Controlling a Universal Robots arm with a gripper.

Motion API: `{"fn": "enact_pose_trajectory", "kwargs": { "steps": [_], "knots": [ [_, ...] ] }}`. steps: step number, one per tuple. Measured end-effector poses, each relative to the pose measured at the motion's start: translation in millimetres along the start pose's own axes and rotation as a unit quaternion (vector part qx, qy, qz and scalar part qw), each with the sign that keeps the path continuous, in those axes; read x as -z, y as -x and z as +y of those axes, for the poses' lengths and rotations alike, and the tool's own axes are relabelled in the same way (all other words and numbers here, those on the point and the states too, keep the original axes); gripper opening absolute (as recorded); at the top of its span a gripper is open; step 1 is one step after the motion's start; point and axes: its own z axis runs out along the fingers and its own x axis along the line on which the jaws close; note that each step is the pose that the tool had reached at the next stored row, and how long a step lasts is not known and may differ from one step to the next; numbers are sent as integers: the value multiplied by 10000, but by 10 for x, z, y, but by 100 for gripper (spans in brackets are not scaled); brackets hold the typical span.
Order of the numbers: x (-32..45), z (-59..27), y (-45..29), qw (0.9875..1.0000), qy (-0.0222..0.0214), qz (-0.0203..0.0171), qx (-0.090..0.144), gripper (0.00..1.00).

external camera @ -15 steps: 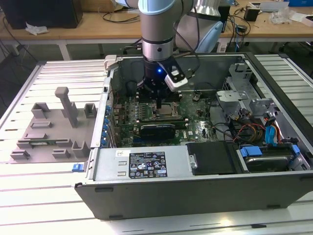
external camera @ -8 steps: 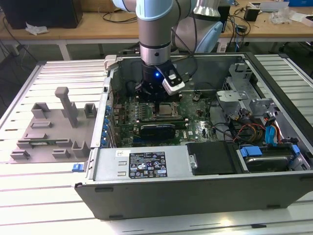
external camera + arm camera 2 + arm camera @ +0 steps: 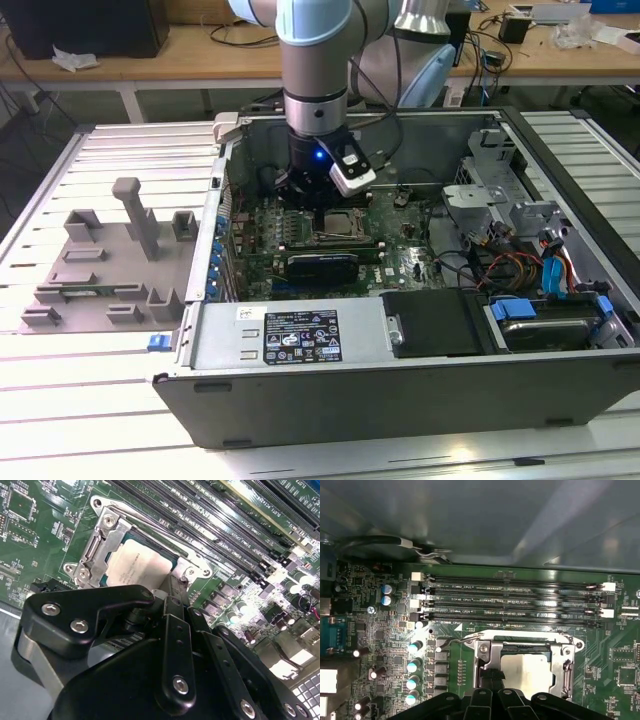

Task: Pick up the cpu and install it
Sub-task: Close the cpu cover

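Note:
The cpu, a flat silver square, lies flat inside the metal socket frame on the green motherboard. Both wrist views show it, and in the exterior view it sits in the middle of the open computer case. My gripper hangs straight down over the socket. Its black fingers are shut together at one edge of the cpu, with nothing visible between them. The gripper hides part of that edge and of the frame. In the exterior view the gripper is just above the board.
Empty memory slots run beside the socket. A long black card lies just in front of it. Capacitors stand nearby. Cables and drive bays crowd the case at the exterior view's right. A grey fixture tray rests outside at the left.

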Motion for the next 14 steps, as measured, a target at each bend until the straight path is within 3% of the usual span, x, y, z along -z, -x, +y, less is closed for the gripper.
{"fn": "enact_pose_trajectory", "kwargs": {
  "steps": [14],
  "knots": [
    [-16,24,2,10000,1,1,0,11]
  ]
}}
